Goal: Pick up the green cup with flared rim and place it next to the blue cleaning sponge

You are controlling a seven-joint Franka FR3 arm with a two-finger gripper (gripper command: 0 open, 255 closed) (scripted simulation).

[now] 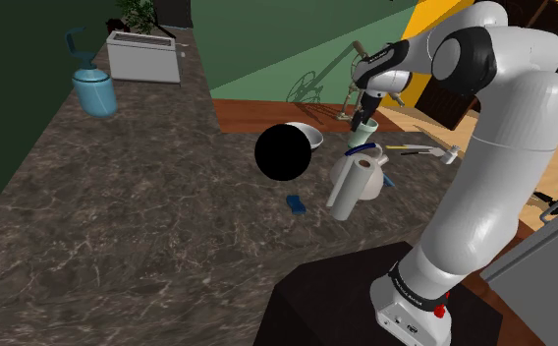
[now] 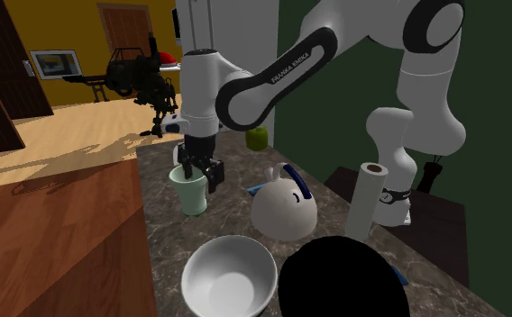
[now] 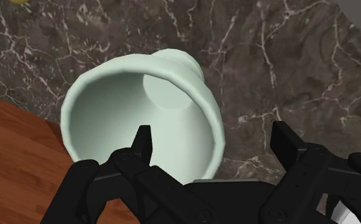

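Gripper [image 3: 212, 133]: wide open and empty. One finger is inside the cup's mouth and the other outside, with one side of the wall between them. Neither pad appears to touch it.
Green cup [image 2: 191, 193]: pale green with a flared rim, upright on the dark marbled counter [image 1: 120, 226], directly under the hand. It stands close to the counter's edge, with a wood-toned surface beyond.
Blue sponge [image 1: 296, 203]: flat on the counter, well apart from the cup. It lies just beside the foot of the paper towel roll [image 1: 350, 187] and near a black ball [image 1: 284, 154].
Between cup and sponge: a white domed kettle [image 2: 283, 209] with a blue handle; a white bowl [image 2: 229, 275] nearby.
Step (judged): pre-grasp; closure not yet made.
Risk 1: if the outer finger arrives first, it could shove the cup toward the edge and off.
Risk 2: a pinch on a single wall sits off-centre, so the cup may swing or slip when lifted.
Risk 3: a low carry could clip the kettle or topple the roll.
Risk 4: the gap by the sponge is tight, so the cup could land on the sponge or nudge the ball.
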